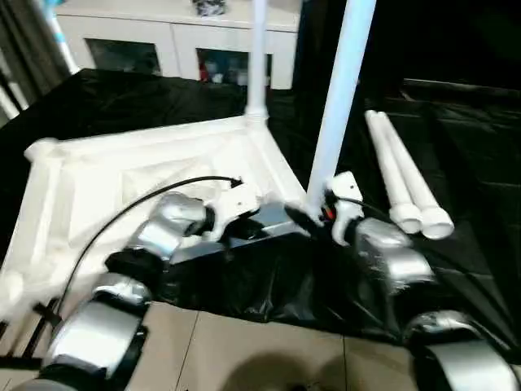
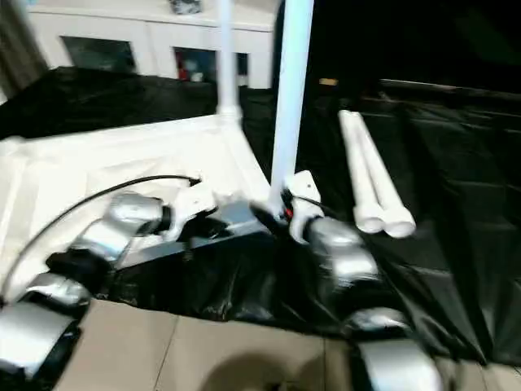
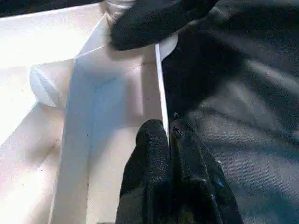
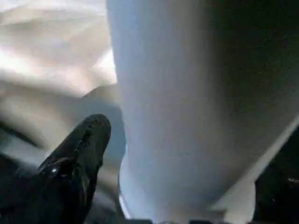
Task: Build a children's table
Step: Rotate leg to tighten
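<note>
Pinching thin rim of stiff, light white plastic ribbed tabletop (image 1: 163, 163) with left gripper (image 3: 169, 135); right gripper (image 1: 319, 213), spread, flanking slippery upright white tubular leg (image 1: 338, 98) at tabletop's three-o'clock corner; gripping low probably steadier.

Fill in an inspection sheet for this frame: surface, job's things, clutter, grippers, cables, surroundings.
Surface: black sheet over a tiled floor.
Job's things: tabletop lies underside up; two legs stand in its corner sockets, far leg, near leg; two spare legs lie beside it.
Clutter: nothing seen.
Grippers: left gripper shut on the tabletop's rim; right gripper at the near leg's base, grip unclear.
Cables: black cable over the left arm.
Surroundings: white cabinet behind.
</note>
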Tool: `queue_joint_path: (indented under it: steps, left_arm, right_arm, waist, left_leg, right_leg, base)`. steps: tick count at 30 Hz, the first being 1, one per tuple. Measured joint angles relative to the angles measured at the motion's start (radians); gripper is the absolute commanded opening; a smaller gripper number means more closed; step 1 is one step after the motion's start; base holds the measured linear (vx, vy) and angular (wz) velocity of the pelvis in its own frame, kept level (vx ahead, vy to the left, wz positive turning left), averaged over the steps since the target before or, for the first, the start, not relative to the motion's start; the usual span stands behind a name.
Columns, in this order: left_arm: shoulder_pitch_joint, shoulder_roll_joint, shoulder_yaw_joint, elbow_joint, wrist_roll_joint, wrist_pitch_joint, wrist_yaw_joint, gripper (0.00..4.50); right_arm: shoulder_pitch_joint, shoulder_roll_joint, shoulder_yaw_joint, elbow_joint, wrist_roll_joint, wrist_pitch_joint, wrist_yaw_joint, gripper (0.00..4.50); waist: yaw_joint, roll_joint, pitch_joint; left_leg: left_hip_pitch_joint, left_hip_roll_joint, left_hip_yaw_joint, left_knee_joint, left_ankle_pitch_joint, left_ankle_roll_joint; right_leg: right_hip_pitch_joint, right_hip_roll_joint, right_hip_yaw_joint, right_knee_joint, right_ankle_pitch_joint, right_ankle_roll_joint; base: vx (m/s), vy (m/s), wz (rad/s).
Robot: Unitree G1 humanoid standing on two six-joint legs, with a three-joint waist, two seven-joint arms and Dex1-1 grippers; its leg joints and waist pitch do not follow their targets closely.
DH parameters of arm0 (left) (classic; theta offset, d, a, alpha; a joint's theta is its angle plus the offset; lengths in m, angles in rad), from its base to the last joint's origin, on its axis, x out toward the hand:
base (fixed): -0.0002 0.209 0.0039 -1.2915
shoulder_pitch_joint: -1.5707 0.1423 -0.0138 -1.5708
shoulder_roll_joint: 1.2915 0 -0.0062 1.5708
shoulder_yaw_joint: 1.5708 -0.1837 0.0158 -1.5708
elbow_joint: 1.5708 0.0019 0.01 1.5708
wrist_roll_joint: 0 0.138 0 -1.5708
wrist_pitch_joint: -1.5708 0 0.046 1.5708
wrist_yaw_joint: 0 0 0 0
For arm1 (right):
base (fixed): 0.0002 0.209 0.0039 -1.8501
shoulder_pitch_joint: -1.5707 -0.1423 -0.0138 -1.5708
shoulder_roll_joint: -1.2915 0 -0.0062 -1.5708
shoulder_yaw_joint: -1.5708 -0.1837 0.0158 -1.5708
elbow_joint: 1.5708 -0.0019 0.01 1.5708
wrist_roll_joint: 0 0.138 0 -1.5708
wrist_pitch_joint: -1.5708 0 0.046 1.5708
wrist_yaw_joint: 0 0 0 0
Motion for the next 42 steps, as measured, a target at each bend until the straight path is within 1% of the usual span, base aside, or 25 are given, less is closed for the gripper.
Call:
queue_joint_path:
  steps: [4, 6, 8, 11, 12, 14, 16, 22, 28, 30, 32, 34, 35, 36, 38, 40, 41, 42]
  left_arm:
    - [0.003, 0.04, -0.01, -0.006, -0.011, -0.049, -0.092, 0.0]
    - [0.003, 0.053, -0.013, -0.006, -0.011, -0.066, -0.121, 0.0]
    - [0.004, 0.064, -0.015, -0.007, -0.012, -0.077, -0.145, 0.0]
    - [0.008, 0.079, -0.017, -0.015, -0.016, -0.084, -0.177, 0.0]
    - [0.01, 0.084, -0.018, -0.019, -0.017, -0.087, -0.187, 0.0]
    - [0.013, 0.095, -0.023, -0.02, -0.024, -0.099, -0.21, 0.0]
    - [0.015, 0.103, -0.028, -0.025, -0.026, -0.109, -0.23, 0.0]
    - [0.016, 0.113, -0.031, -0.025, -0.026, -0.128, -0.251, 0.0]
    - [0.016, 0.112, -0.036, -0.025, -0.026, -0.132, -0.254, 0.0]
    - [0.015, 0.107, -0.036, -0.025, -0.026, -0.127, -0.244, 0.0]
    - [0.016, 0.1, -0.035, -0.025, -0.023, -0.107, -0.217, 0.0]
    - [0.015, 0.082, -0.023, -0.019, -0.009, -0.075, -0.161, 0.0]
    - [0.011, 0.063, -0.017, -0.009, 0.0, -0.046, -0.119, 0.0]
    - [0.009, 0.054, -0.016, -0.005, 0.005, -0.031, -0.098, 0.0]
    - [0.004, 0.016, -0.013, -0.002, 0.015, 0.011, -0.028, 0.0]
    - [0.003, -0.015, -0.006, 0.006, 0.016, 0.037, 0.024, 0.0]
    - [0.002, -0.031, -0.004, 0.007, 0.017, 0.055, 0.059, 0.0]
    - [0.001, -0.04, -0.001, 0.008, 0.02, 0.065, 0.08, 0.0]
  right_arm:
    - [0.019, -0.079, 0.055, -0.063, 0.016, 0.023, 0.223, 3.92]
    - [0.019, -0.092, 0.063, -0.07, 0.019, 0.029, 0.289, 3.92]
    - [0.019, -0.108, 0.081, -0.075, 0.021, 0.031, 0.341, 3.92]
    - [0.022, -0.124, 0.1, -0.086, 0.02, 0.033, 0.399, 3.92]
    - [0.025, -0.129, 0.103, -0.091, 0.021, 0.033, 0.413, 3.92]
    - [0.027, -0.141, 0.12, -0.103, 0.02, 0.033, 0.445, 3.68]
    - [0.028, -0.151, 0.134, -0.11, 0.02, 0.034, 0.468, 3.61]
    - [0.028, -0.152, 0.135, -0.112, 0.02, 0.037, 0.485, 2.92]
    - [0.053, -0.146, 0.134, -0.15, 0.026, 0.056, 0.478, 2.78]
    - [0.064, -0.143, 0.13, -0.17, 0.027, 0.071, 0.461, 2.76]
    - [0.085, -0.13, 0.109, -0.183, 0.03, 0.079, 0.412, 2.75]
    - [0.093, -0.103, 0.084, -0.176, 0.023, 0.079, 0.314, 2.75]
    - [0.093, -0.077, 0.063, -0.165, 0.012, 0.077, 0.229, 2.75]
    - [0.092, -0.061, 0.051, -0.154, 0.009, 0.077, 0.182, 2.75]
    - [0.085, -0.015, 0.008, -0.124, 0.005, 0.078, 0.022, 2.74]
    - [0.07, 0.015, -0.015, -0.095, -0.002, 0.077, -0.083, 2.74]
    - [0.056, 0.032, -0.025, -0.076, -0.004, 0.081, -0.148, 2.74]
    - [0.046, 0.046, -0.031, -0.065, -0.006, 0.085, -0.191, 2.74]
  waist:
    - [0.015, 0.002, 0.0]
    - [0.023, 0.002, 0.0]
    - [0.027, 0.002, 0.0]
    - [0.028, 0.002, 0.0]
    - [0.028, 0.002, 0.0]
    - [0.028, 0.002, 0.0]
    - [0.028, 0.002, 0.0]
    - [0.028, 0.002, 0.0]
    - [0.029, 0.002, 0.0]
    - [0.03, 0.001, 0.0]
    - [0.031, 0.001, -0.001]
    - [0.028, 0.001, -0.001]
    - [0.025, 0.001, -0.001]
    - [0.023, 0.0, -0.001]
    - [0.014, 0.001, -0.001]
    - [0.006, 0.001, -0.001]
    - [-0.002, 0.002, -0.002]
    - [-0.004, 0.002, -0.002]
  left_leg:
    - [-0.002, 0.002, 0.0, 0.0, 0.003, 0.005]
    - [-0.003, 0.002, 0.0, 0.0, 0.003, 0.006]
    - [-0.002, 0.002, 0.0, 0.001, 0.003, 0.005]
    - [-0.002, 0.002, 0.0, 0.001, 0.003, 0.004]
    - [-0.002, 0.002, 0.0, 0.001, 0.002, 0.004]
    - [-0.002, 0.001, 0.0, 0.002, 0.002, 0.004]
    - [-0.002, 0.002, 0.0, 0.002, 0.002, 0.004]
    - [-0.002, 0.001, 0.0, 0.002, 0.002, 0.004]
    - [-0.002, 0.001, 0.0, 0.002, 0.002, 0.004]
    - [-0.002, 0.001, 0.0, 0.002, 0.002, 0.004]
    - [0.0, 0.001, 0.0, 0.002, 0.001, 0.002]
    - [0.004, 0.0, 0.0, 0.002, 0.0, -0.001]
    - [0.007, -0.001, 0.0, 0.002, 0.0, -0.001]
    - [0.008, -0.001, 0.0, 0.002, 0.0, -0.001]
    - [0.008, -0.002, -0.002, 0.002, 0.0, -0.001]
    - [0.007, -0.002, -0.003, 0.002, 0.0, -0.001]
    - [0.007, -0.001, -0.004, 0.001, 0.0, -0.001]
    - [0.007, -0.002, -0.004, 0.002, 0.0, -0.001]
  right_leg:
    - [-0.004, 0.0, -0.001, 0.009, -0.009, 0.0]
    - [-0.005, 0.0, 0.0, 0.011, -0.01, 0.0]
    - [-0.005, 0.0, 0.0, 0.012, -0.011, 0.0]
    - [-0.005, 0.0, 0.0, 0.013, -0.011, 0.0]
    - [-0.005, 0.0, 0.0, 0.013, -0.011, 0.0]
    - [-0.005, 0.0, 0.0, 0.013, -0.011, 0.0]
    - [-0.005, 0.0, 0.0, 0.013, -0.011, 0.001]
    - [-0.005, 0.0, 0.0, 0.013, -0.011, 0.001]
    - [-0.005, 0.0, 0.0, 0.013, -0.011, 0.001]
    - [-0.004, 0.0, 0.0, 0.013, -0.011, 0.001]
    - [-0.003, 0.0, 0.001, 0.013, -0.011, 0.001]
    - [0.0, -0.001, 0.002, 0.013, -0.012, 0.004]
    - [0.003, -0.001, 0.003, 0.013, -0.015, 0.008]
    - [0.003, -0.001, 0.003, 0.012, -0.015, 0.008]
    - [0.003, -0.001, 0.003, 0.007, -0.015, 0.009]
    - [0.006, -0.001, 0.001, 0.001, -0.015, 0.009]
    - [0.007, -0.001, -0.001, -0.004, -0.015, 0.009]
    - [0.008, -0.002, -0.001, -0.006, -0.015, 0.009]
  base:
    - [0.0, 0.0, 0.0]
    - [0.0, 0.0, 0.0]
    - [0.0, 0.0, 0.0]
    - [0.0, 0.0, 0.0]
    - [0.0, 0.0, 0.0]
    - [0.0, 0.0, 0.0]
    - [0.0, 0.0, 0.0]
    - [0.0, 0.0, 0.0]
    - [0.0, 0.0, 0.0]
    - [0.0, 0.0, 0.0]
    - [0.0, 0.0, 0.0]
    - [0.0, 0.0, 0.0]
    - [0.0, 0.0, 0.0]
    - [0.0, 0.0, 0.0]
    - [0.0, 0.0, 0.0]
    - [0.0, 0.0, 0.0]
    - [0.0, 0.0, 0.0]
    - [0.0, 0.0, 0.0]
